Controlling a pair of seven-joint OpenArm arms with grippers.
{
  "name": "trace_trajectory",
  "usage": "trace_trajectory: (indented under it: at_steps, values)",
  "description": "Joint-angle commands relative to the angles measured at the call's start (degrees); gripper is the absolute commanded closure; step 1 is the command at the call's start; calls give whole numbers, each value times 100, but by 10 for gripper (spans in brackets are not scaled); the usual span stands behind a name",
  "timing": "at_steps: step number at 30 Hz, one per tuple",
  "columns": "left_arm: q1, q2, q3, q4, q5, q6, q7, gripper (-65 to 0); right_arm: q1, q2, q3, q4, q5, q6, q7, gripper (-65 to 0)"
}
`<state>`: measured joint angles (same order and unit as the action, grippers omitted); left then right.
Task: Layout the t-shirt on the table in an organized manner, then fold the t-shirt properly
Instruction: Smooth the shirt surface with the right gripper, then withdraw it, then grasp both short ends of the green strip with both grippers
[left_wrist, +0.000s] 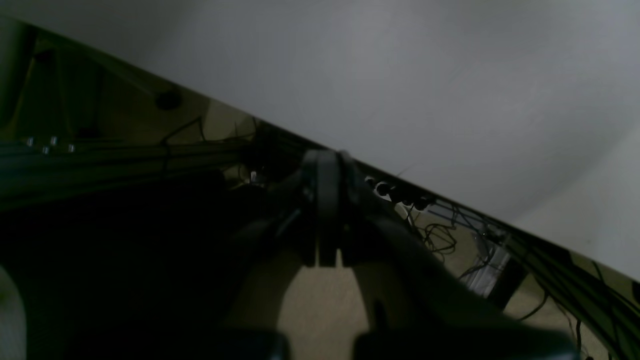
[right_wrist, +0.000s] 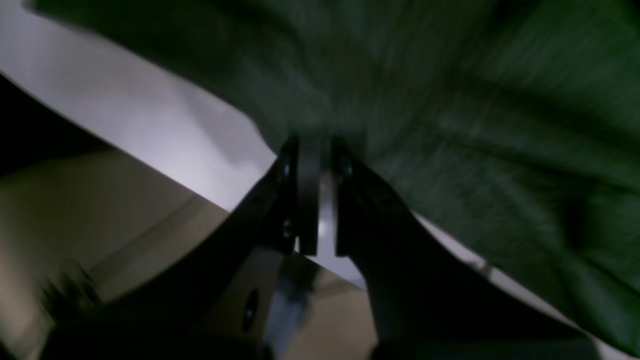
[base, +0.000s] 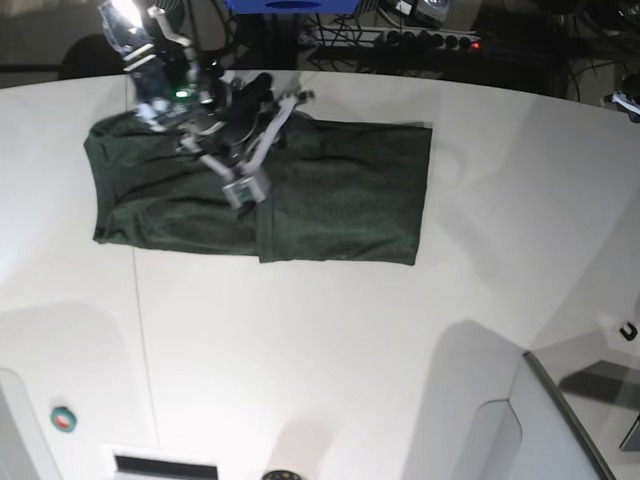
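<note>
right gripper (right_wrist: 317, 150) starting to open, empty, above shirt (base: 340, 190) near table (base: 330, 350) far edge | left gripper (left_wrist: 330, 160) closed, empty, parked off-edge

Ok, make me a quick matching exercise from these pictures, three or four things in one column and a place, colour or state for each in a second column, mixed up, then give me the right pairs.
Column one:
1. t-shirt
2. table
3. left gripper
4. right gripper

Column two:
A. shut on nothing, beside the table edge
B. dark green, lying in a long folded band
C. white, under the cloth
D. starting to open above green fabric

Right pairs: 1-B, 2-C, 3-A, 4-D
</note>
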<state>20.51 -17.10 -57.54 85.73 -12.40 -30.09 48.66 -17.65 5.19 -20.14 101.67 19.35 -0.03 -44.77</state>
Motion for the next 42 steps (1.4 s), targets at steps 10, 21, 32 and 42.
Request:
trace_trajectory:
  at_steps: [10,21,32,42]
  values:
    - [-51,159,105,143,-12,-565,-80,0,152,48,4243,422,1049,1652,-265,-591]
    - [-359,422,642,372,32,-574,-80,0,1541,1296,6256,-3622,1559,4003,-1048,-630]
    - [-781,616,2127,565,32,-574,-80,-165,1681,1323,5737,-4290,1559,4003,-907,-630]
    - [-1546,765,3103,-718,40,-565,-660,-176,1646,1041,5236,-4501,1577,4003,-749,-630]
